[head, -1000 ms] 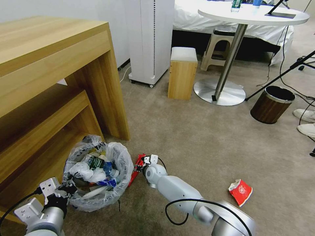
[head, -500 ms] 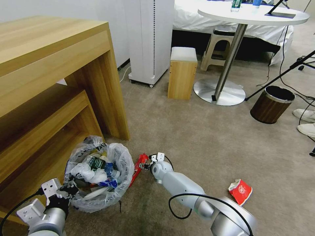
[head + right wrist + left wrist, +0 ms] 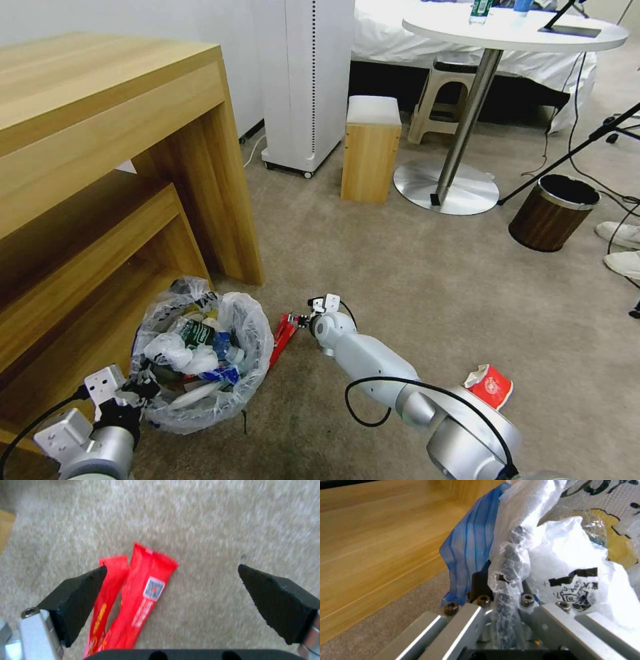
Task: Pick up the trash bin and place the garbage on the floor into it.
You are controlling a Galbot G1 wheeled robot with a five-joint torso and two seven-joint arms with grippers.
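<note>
The trash bin (image 3: 230,393), lined with a crinkly white bag and full of litter, stands on the beige floor (image 3: 413,287) beside the wooden desk. My left gripper (image 3: 137,389) is shut on its bagged rim (image 3: 506,562), near side. Just right of the bin lies a long red packet (image 3: 283,333) of garbage. My right gripper (image 3: 301,320) hovers at its far end, open. In the right wrist view the black fingers (image 3: 78,597) stand wide apart, with two red packets (image 3: 141,597) lying side by side near one finger. A crushed red-white cup (image 3: 492,389) lies farther right.
The wooden desk (image 3: 113,153) and its lower shelf hem in the bin on the left. Further back are a white appliance (image 3: 307,80), a wooden stool (image 3: 371,150), a round table's base (image 3: 445,188), a brown wood-grain bin (image 3: 551,213), white shoes (image 3: 620,233) and cables.
My right arm has shifted right and forward, away from the bin, so its gripper now sits at the red packet's far end. The left gripper and bin have barely moved.
</note>
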